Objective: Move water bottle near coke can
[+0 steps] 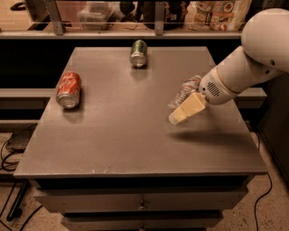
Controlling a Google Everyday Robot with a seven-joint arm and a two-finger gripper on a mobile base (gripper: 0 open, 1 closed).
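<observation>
The water bottle [184, 91] is a clear crinkly bottle, lying on the right half of the table. My gripper [179, 115] is closing on it; one cream fingertip [186, 110] lies in front of the bottle's lower end. Their shadow falls on the table below. The coke can [68, 89], red with a silver top, lies on its side near the table's left edge, far to the left of the gripper.
A green can [138, 53] lies on its side at the back middle of the grey table [122, 144]. A shelf with containers [95, 11] runs behind the table. Cables lie on the floor at the left.
</observation>
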